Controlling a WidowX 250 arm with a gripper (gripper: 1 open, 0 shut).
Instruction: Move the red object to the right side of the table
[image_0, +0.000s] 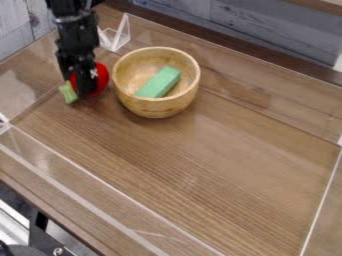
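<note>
Red object (88, 77) is sitting pinched in the tool (83, 80) at the counter's (201, 170) far left, with the wooden bowl (156, 82) lying just right across its path.

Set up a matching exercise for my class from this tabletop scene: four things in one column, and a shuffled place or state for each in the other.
Things:
1. red object
2. green block
3. wooden bowl
4. gripper

Descriptions:
A. lying inside the bowl
B. pointing down from the black arm, fingers around the red toy
C. standing on the table, right of the red toy
D. at the table's left side, between the gripper's fingers

Pairs: 1-D, 2-A, 3-C, 4-B
</note>
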